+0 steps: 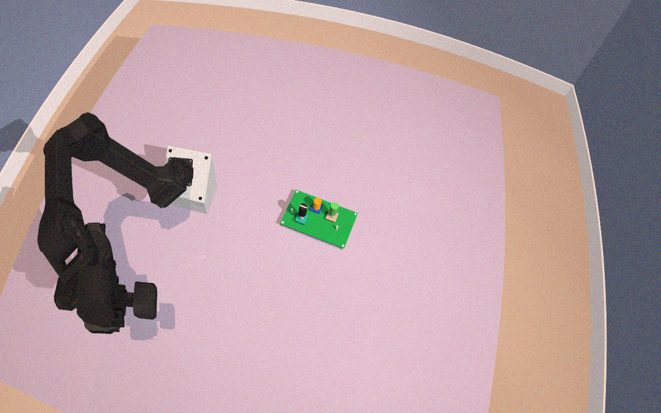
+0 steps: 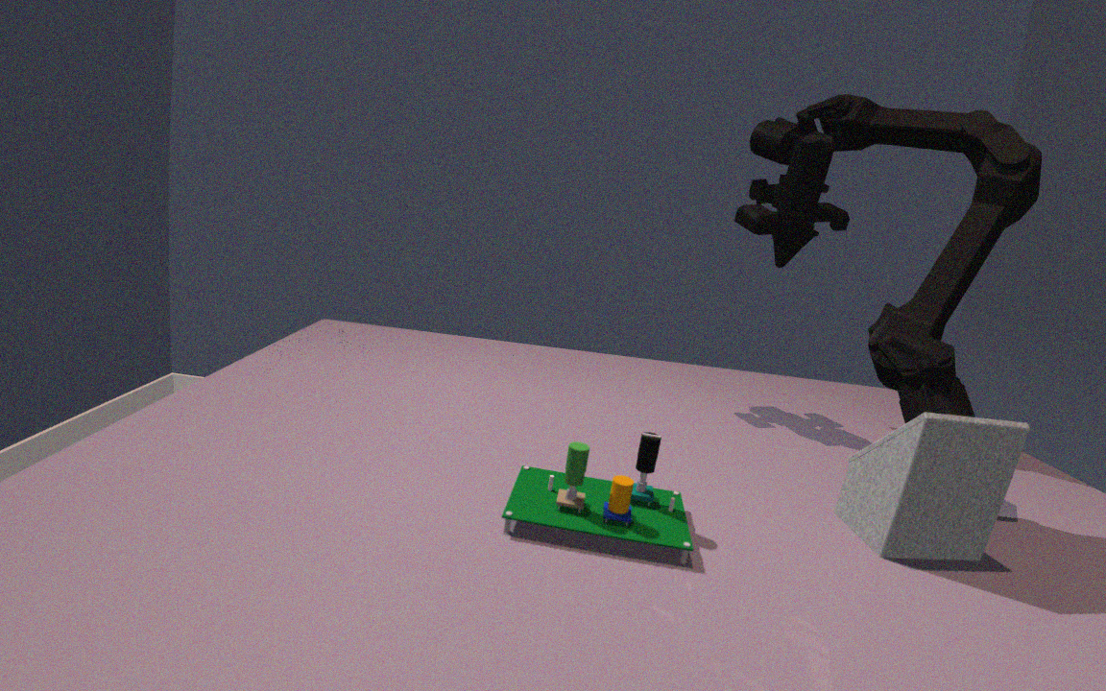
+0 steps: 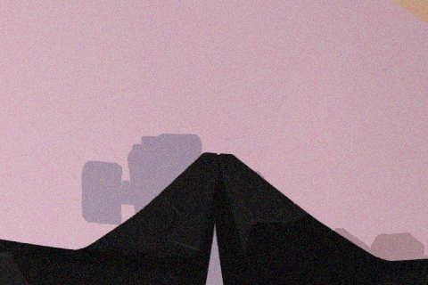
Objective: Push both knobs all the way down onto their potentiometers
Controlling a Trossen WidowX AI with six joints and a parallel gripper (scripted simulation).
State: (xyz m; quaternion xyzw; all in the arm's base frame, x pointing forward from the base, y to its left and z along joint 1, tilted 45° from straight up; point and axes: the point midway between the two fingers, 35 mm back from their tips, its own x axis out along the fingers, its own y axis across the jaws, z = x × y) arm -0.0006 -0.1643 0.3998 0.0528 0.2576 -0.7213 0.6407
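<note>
The closed jaws hold nothing, well above the table

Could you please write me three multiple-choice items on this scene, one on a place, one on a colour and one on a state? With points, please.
1. Which knob stands between the other two in the top view?
A) black
B) orange
C) green

2. What colour is the potentiometer under the black knob?
A) blue
B) tan
C) teal

3. How is the gripper?
A) shut, holding nothing
B) wide open
C) shut on a knob

Key:
1 B: the orange knob (image 1: 317, 203) (image 2: 620, 494) has the black knob (image 1: 302, 210) (image 2: 647, 452) on one side and the green knob (image 1: 334, 209) (image 2: 576, 464) on the other.
2 C: the potentiometer (image 1: 300, 219) (image 2: 642, 494) below the black knob is teal.
3 A: the tips of the gripper (image 2: 781, 263) (image 3: 218, 155) meet, with nothing between them.
</note>
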